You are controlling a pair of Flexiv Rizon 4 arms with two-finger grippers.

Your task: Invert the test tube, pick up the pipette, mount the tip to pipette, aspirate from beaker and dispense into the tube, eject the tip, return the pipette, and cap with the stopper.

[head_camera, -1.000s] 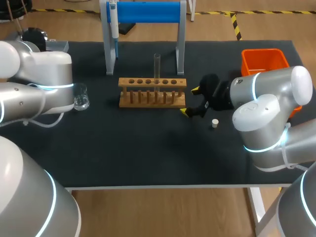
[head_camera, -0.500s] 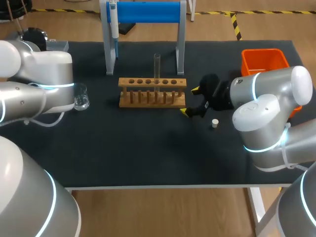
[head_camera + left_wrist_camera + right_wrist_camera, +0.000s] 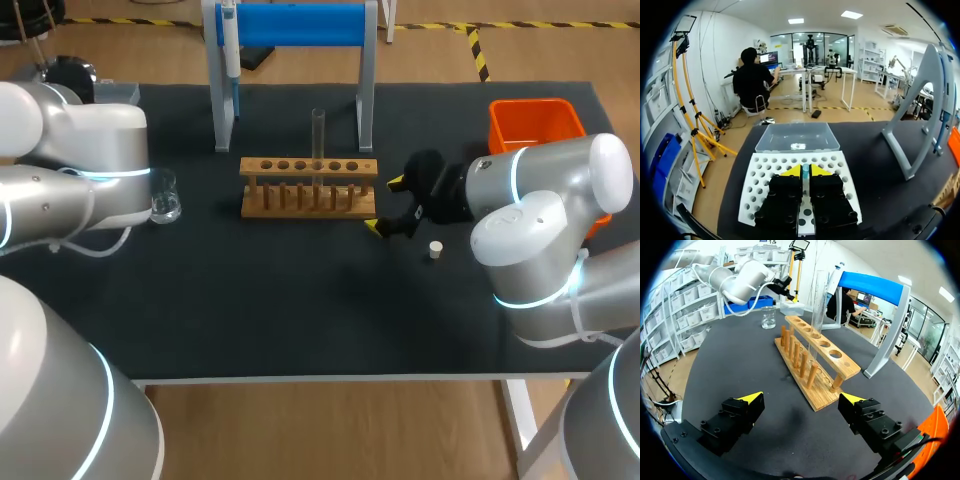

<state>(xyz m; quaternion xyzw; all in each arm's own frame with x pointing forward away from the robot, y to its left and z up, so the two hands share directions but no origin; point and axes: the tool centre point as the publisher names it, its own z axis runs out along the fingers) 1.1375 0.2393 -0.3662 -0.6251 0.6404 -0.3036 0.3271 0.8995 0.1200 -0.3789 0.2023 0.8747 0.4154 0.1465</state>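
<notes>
A clear test tube (image 3: 318,135) stands upright in the wooden rack (image 3: 308,186). The pipette (image 3: 230,50) hangs on the blue stand (image 3: 290,25). A glass beaker (image 3: 165,197) sits left of the rack, and a small white stopper (image 3: 435,250) lies to its right. My right gripper (image 3: 385,205) stands open and empty at the rack's right end; in its wrist view the gripper (image 3: 802,405) faces the rack (image 3: 815,365) and tube (image 3: 817,300). My left gripper (image 3: 805,171) is shut on a bluish pipette tip (image 3: 805,169) over the white tip rack (image 3: 760,185).
An orange bin (image 3: 535,125) stands at the back right, behind my right arm (image 3: 545,210). A clear plastic box (image 3: 797,137) lies just ahead of the tip rack. My left arm (image 3: 90,150) fills the table's far left, close to the beaker.
</notes>
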